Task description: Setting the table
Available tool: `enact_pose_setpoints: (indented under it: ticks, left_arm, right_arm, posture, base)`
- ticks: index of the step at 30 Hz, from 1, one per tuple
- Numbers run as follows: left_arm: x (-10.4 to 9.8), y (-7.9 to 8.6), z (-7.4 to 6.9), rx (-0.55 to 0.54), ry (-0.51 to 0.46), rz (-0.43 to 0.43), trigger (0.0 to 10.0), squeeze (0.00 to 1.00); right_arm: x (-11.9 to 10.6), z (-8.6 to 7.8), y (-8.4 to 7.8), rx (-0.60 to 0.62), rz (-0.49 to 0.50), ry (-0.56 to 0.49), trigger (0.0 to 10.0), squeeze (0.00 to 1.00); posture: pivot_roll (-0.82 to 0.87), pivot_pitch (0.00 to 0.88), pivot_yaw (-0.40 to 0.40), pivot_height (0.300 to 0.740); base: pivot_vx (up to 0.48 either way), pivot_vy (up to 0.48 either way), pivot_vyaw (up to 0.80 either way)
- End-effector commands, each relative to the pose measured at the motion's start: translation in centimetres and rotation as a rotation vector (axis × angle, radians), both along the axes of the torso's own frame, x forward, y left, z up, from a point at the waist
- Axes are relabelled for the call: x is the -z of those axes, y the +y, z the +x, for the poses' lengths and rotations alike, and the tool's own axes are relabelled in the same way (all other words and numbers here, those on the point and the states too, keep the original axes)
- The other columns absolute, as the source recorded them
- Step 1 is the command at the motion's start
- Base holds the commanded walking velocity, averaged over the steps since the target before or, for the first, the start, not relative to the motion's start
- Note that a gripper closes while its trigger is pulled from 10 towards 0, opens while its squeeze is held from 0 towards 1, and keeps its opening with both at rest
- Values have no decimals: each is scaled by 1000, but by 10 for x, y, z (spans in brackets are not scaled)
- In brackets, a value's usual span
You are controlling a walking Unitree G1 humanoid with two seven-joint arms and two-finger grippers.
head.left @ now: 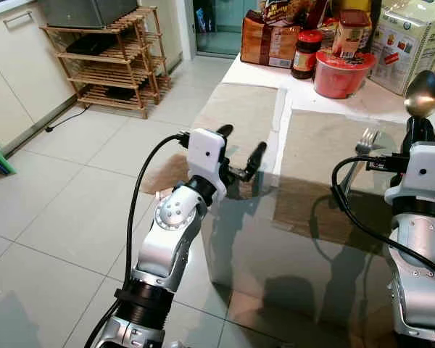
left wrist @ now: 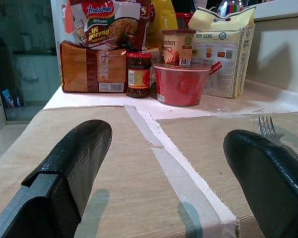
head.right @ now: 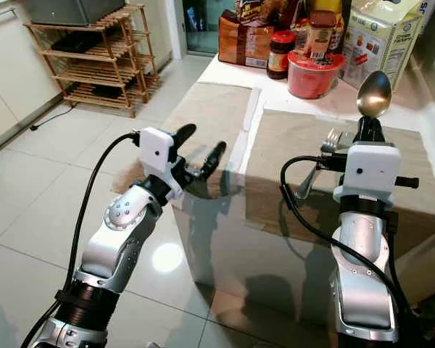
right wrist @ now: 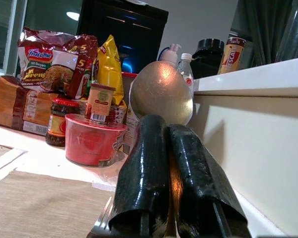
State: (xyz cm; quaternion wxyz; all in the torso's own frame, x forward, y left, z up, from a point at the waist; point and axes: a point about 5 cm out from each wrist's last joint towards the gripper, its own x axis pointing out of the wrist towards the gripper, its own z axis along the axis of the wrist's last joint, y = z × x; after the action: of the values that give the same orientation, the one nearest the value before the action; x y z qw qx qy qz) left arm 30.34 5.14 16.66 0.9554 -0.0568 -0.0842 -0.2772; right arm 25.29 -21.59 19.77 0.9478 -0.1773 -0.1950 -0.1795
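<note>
My right gripper [head.left: 419,132] is shut on the handle of a silver spoon [head.left: 423,93], held upright with its bowl on top, above the right beige placemat [head.left: 326,152]. A silver fork [head.left: 364,142] lies on that placemat just left of the gripper, tines pointing away. My left gripper [head.left: 242,141] is open with nothing between its fingers, hovering over the near edge of the left beige placemat [head.left: 239,109]. In the left wrist view the left gripper's fingers [left wrist: 74,163] frame both placemats and the fork [left wrist: 264,127]. In the right wrist view the spoon [right wrist: 161,96] rises above the closed fingers [right wrist: 144,168].
At the far end of the table stand a red bowl [head.left: 341,72] with a can on it, a dark jar [head.left: 304,54], a bread bag [head.left: 264,43] and a carton [head.left: 413,40]. A wooden rack [head.left: 112,61] stands on the tiled floor at the left. The near table surface is opaque white under the placemats.
</note>
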Motion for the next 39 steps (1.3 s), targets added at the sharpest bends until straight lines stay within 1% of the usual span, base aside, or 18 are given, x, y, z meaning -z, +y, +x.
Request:
enact_pose_setpoints:
  ticks: [1,6,7,12,18,27,33,39]
  left_arm:
    - [3,0,-1,-12,10,-6,10000,0]
    - [3,0,1,-18,16,1,10000,0]
    - [2,0,2,-27,8,13,10000,0]
    - [1,-1,3,-30,5,12,10000,0]
    - [1,-1,4,-19,-4,31,10000,0]
    - [-3,-3,3,10,-33,19,10000,0]
    - [-4,-5,2,29,-44,18,10000,0]
    - [-5,-6,1,51,-45,2,10000,0]
  right_arm:
    - [-1,0,-1,9,-2,-14,0,0]
    - [-1,1,0,3,-1,-14,0,0]
    - [0,1,0,0,0,-14,0,0]
    - [0,1,0,-4,1,-13,0,0]
    - [1,2,1,-6,2,-7,0,0]
    - [4,2,0,-8,-11,13,0,0]
    - [4,2,-1,-9,-10,12,0,0]
    - [3,4,0,-13,-11,7,0,0]
  posture:
    - [-58,0,70,740]
    - [-55,0,66,740]
    - [-54,0,65,740]
    - [-54,0,66,740]
    - [-55,0,66,740]
    - [-60,0,66,740]
    - [-60,0,65,740]
    - [-58,0,65,740]
  base:
    - [0,0,0]
    - [0,0,0]
    - [-364,0,0]
    - [-403,0,0]
    - [-317,0,0]
    - [0,0,0]
    - [0,0,-590]
    - [0,-419,-650]
